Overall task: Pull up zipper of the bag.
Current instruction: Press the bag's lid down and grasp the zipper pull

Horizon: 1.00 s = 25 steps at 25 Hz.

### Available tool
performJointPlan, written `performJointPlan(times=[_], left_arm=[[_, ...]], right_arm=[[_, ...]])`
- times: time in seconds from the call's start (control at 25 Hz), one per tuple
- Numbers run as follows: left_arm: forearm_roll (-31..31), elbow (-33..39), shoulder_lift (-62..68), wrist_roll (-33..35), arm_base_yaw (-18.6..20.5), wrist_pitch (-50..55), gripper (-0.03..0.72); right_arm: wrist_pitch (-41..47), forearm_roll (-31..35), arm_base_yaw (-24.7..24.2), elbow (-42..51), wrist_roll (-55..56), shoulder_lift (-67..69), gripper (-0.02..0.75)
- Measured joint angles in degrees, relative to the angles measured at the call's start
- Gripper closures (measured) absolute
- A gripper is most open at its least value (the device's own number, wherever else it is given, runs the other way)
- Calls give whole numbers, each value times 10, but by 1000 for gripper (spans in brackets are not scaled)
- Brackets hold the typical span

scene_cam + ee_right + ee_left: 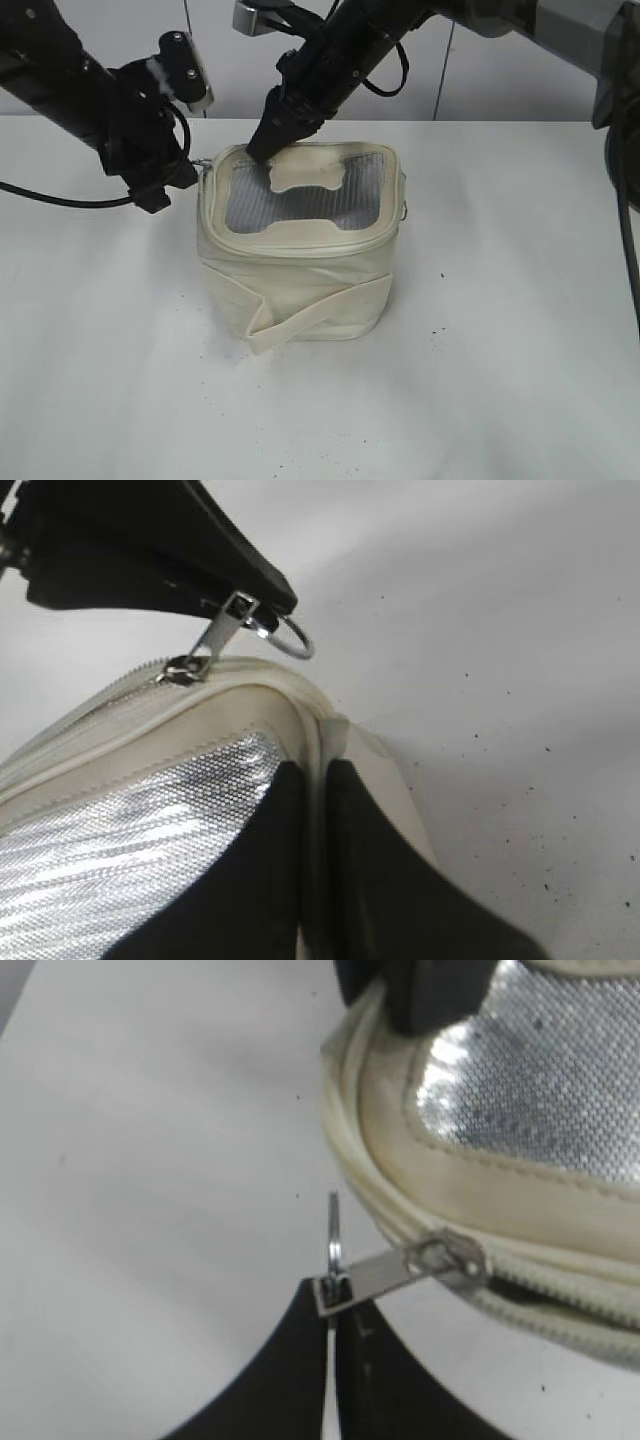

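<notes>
My left gripper (pixel 330 1305) pinches the silver zipper pull (pixel 385 1272) at lower centre, ready to drag it along the track. My right gripper (pixel 312 810), jaws narrow, grips the small boxy cream-white leatherette bag (pixel 300 250), mid-frame, steadying it.

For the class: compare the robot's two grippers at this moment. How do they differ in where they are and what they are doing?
The left gripper is beside the bag, shut on the zipper pull; the right gripper sits on the bag's lid edge. The left gripper pinches thin metal; the right gripper's closed tips pinch the bag's rim. Both are black.
</notes>
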Motion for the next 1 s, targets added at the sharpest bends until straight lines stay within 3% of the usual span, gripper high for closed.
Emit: performJointPlan(times=[0.2,0.36,1.0], left_arm=[[69,0,-17,-67,-1,19,691],[89,-1,-28,-102,-3,44,691],[21,-12,-29,-155,-2,234,690]], right_arm=[[0,0,0,0,0,0,722],[0,0,0,0,0,0,722],[5,-27,11,-41,48,10,722]])
